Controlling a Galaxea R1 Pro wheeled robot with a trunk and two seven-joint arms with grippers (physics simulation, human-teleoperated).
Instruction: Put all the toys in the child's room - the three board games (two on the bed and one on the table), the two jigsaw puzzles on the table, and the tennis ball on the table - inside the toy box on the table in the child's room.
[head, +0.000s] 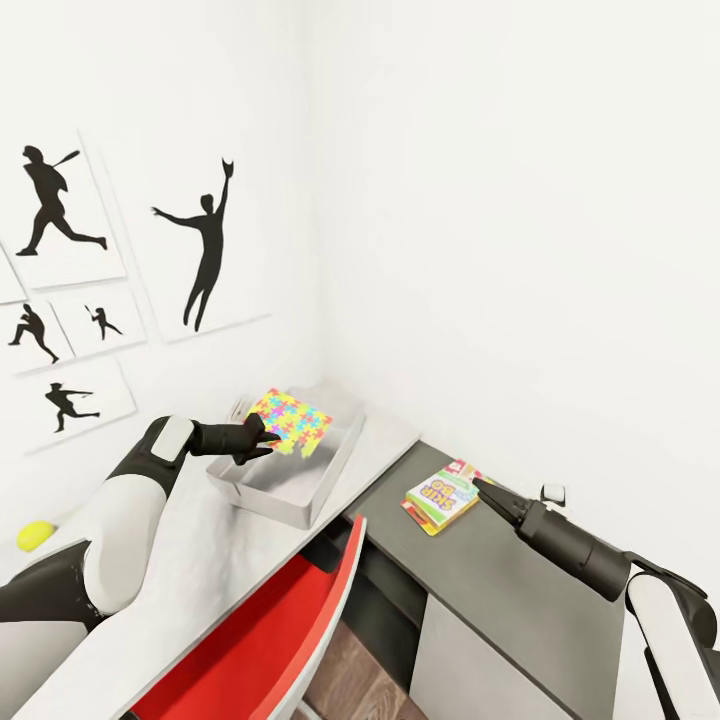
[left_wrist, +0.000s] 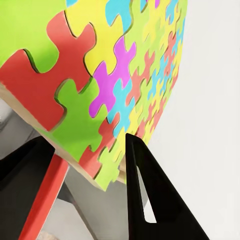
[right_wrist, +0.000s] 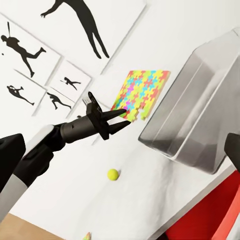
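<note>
My arms are smooth white shells broken by black joints, the left arm (head: 120, 520) swelling into a rounded white forearm with a small pale grey patch near the wrist. Each ends in a matte black cylindrical wrist tapering forward. My left gripper (right_wrist: 116, 119) has slim, pointed black fingers (left_wrist: 150, 195), one pierced by a narrow slot.

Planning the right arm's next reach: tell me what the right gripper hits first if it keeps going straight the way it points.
Probably the board game: the right gripper points at its near edge on the dark desk. Its height above the box is unclear.
</note>
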